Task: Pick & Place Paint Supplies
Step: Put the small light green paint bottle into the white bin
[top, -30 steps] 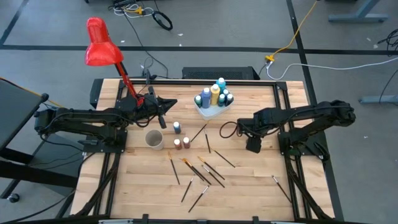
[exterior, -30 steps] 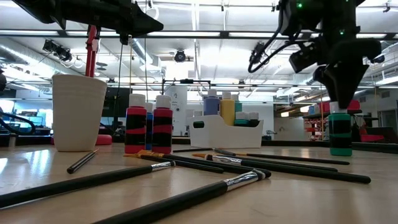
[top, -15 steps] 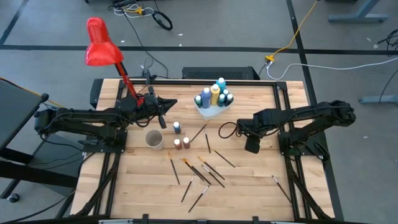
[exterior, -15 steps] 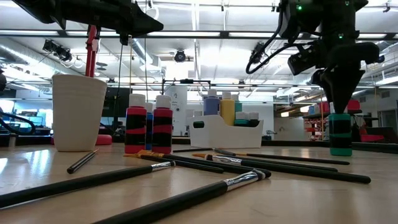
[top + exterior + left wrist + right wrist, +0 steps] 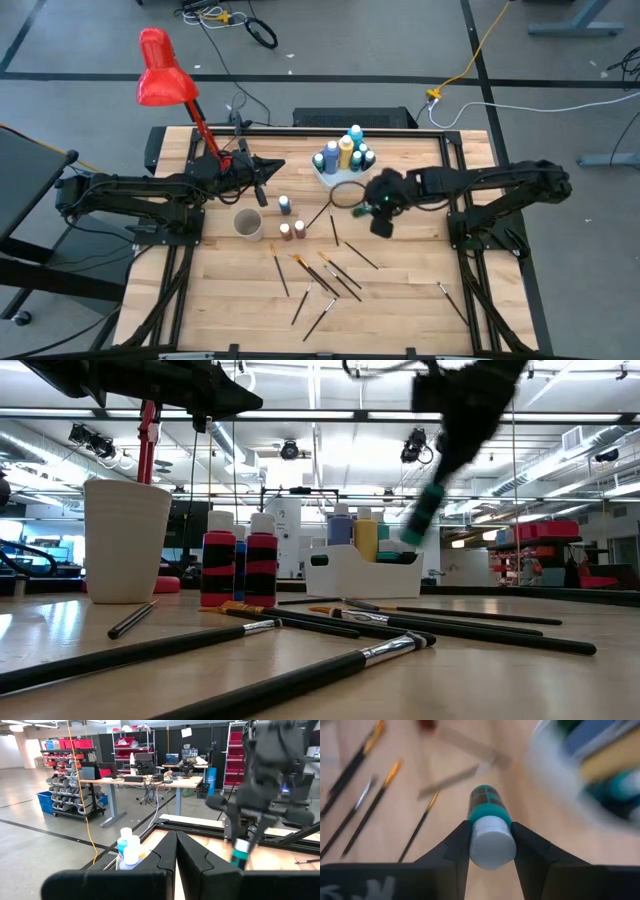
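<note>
I work in a robotics lab set in a big industrial hall. My wooden table (image 5: 400, 290) stands on a metal frame over grey concrete floor (image 5: 90, 40), with loose cables (image 5: 235, 20) and a yellow cord (image 5: 480, 50) trailing across it. A red lamp (image 5: 160, 70) is clamped at the far left corner. Beyond the table I see red bin racks (image 5: 70, 742), blue crates (image 5: 50, 800), desks with monitors (image 5: 145, 777), and overhead, exposed pipes, beams and strip lights (image 5: 300, 435).
</note>
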Controlling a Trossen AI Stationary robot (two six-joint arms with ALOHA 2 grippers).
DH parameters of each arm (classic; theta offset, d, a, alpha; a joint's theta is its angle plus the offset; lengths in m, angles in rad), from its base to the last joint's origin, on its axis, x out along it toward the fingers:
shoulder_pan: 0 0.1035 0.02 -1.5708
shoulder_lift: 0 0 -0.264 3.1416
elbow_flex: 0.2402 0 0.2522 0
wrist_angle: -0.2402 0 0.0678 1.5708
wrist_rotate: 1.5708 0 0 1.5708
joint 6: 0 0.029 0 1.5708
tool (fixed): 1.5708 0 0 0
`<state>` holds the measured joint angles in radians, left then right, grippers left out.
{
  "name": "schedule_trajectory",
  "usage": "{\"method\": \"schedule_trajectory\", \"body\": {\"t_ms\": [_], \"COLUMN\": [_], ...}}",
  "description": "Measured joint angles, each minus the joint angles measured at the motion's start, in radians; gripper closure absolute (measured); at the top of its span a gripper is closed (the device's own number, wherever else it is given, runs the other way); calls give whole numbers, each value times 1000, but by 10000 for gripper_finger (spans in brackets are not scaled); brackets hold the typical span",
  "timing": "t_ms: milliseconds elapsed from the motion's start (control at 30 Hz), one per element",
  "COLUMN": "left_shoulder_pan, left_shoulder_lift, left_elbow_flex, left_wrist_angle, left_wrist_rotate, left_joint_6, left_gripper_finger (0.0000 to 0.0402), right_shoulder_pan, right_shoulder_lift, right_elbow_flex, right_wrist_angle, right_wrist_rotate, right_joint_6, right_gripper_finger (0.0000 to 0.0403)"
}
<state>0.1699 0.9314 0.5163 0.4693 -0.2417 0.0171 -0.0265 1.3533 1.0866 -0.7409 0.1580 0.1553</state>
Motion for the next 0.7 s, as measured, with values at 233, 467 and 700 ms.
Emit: {"method": "schedule_trajectory", "body": {"t_ms": [233, 467, 700], "left_shoulder_pan": [0, 0, 0], "left_shoulder_lift": [0, 0, 0], "left_elbow_flex": [0, 0, 0], "left_wrist_angle": [0, 0, 0], "left_wrist_rotate": [0, 0, 0], "left_joint_6": [1, 2, 16], "left_gripper_finger": [384, 384, 384], "right_shoulder_pan": [-121, -282, -395], "right_shoulder_lift": [29, 157, 256], "right_elbow_flex": [113, 174, 177], "right_wrist_angle": [72, 9, -17], "right_wrist_rotate": [59, 49, 22], "right_joint_6": [-169, -278, -325], "right_gripper_finger": [283, 282, 281]}}
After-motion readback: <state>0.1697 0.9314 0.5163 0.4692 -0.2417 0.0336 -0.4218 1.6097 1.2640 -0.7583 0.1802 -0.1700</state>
